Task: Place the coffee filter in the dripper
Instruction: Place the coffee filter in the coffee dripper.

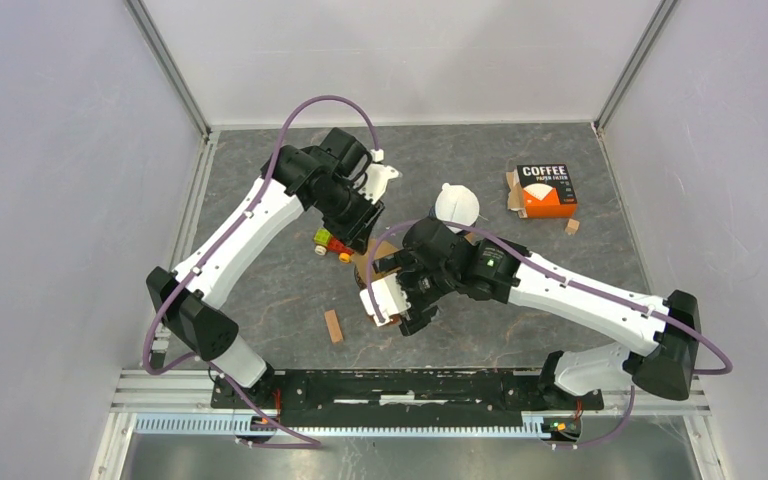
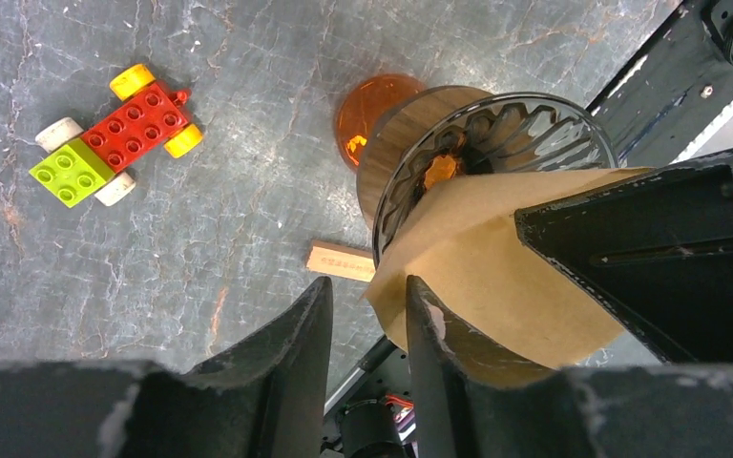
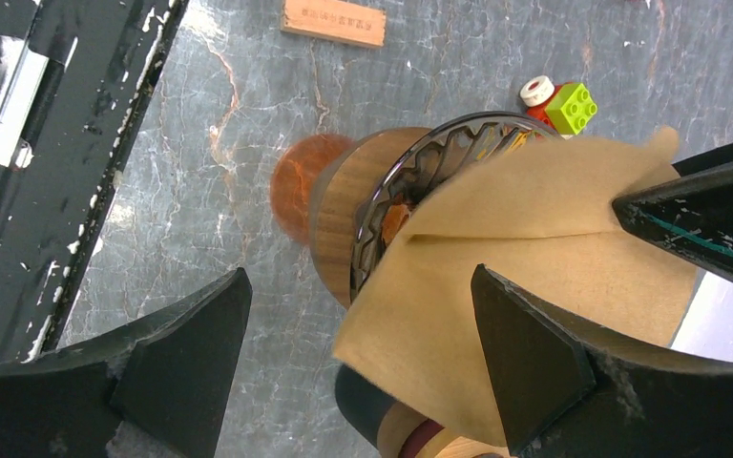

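Observation:
The glass dripper (image 2: 496, 134) with a wooden collar stands on the grey table between my two grippers. It also shows in the right wrist view (image 3: 410, 181). The brown paper coffee filter (image 2: 496, 277) leans tilted over its rim, point towards the glass, and also shows in the right wrist view (image 3: 525, 258). My left gripper (image 2: 367, 286) is narrowly open. The filter's edge lies between its fingers and reaches just behind its right finger. My right gripper (image 3: 363, 277) is wide open. The filter's edge lies between its fingers, with its right finger over the paper. In the top view the left gripper (image 1: 365, 232) and right gripper (image 1: 392, 285) hide most of the dripper.
A toy brick car (image 1: 330, 243) lies left of the dripper. A wooden block (image 1: 333, 325) lies nearer the arm bases. The dripper has an orange glass base. A coffee filter box (image 1: 545, 190) and a white round object (image 1: 457, 205) are at the back right.

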Controlling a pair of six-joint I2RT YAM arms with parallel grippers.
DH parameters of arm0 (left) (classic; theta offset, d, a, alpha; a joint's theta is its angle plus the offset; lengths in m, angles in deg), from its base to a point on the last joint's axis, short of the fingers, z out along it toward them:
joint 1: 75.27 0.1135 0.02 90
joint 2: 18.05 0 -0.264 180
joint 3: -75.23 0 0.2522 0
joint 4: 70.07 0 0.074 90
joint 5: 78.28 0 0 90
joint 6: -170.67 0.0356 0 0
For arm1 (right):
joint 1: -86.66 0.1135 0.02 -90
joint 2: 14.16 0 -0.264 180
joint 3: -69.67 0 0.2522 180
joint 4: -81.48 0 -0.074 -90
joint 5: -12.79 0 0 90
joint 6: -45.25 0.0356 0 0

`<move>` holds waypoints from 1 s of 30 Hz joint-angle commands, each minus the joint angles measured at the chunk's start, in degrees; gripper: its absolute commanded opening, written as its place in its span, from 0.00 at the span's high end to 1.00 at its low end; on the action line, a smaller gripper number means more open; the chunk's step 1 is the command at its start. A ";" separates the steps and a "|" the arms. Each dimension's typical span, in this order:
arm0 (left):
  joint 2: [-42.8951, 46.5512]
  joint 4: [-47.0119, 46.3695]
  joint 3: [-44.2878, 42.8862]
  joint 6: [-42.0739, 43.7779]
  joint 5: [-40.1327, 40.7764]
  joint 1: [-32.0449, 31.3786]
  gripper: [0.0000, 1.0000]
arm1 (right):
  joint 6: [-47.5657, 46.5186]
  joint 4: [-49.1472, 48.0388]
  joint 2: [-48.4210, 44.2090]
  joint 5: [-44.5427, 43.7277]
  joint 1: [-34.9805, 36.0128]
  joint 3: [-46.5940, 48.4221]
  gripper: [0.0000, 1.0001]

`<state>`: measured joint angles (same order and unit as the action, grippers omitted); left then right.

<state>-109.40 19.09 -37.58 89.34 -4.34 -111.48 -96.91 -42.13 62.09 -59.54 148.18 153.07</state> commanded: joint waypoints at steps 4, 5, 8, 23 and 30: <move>-0.14 -3.31 0.82 1.08 1.11 -1.79 0.52 | -0.05 -0.10 0.76 -2.39 0.36 2.35 0.08; -0.22 -3.44 1.02 0.95 1.11 -1.93 0.51 | 0.15 -0.28 0.57 -2.43 0.36 2.25 0.08; -0.24 -3.50 1.21 0.35 0.52 -2.02 0.49 | 0.39 -0.20 0.61 -1.69 0.34 2.71 0.09; 2.42 -4.28 6.16 1.01 -2.60 -2.03 0.36 | 1.16 -1.13 2.96 -3.87 3.11 2.56 0.10; 1.51 -4.99 5.90 1.29 -2.84 -2.03 0.35 | 1.32 -0.83 4.13 -6.31 3.08 3.13 0.10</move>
<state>-109.12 15.83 -30.93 89.34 -5.34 -113.34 -95.76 -42.08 65.76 -63.82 151.06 153.49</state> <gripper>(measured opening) 0.645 0.904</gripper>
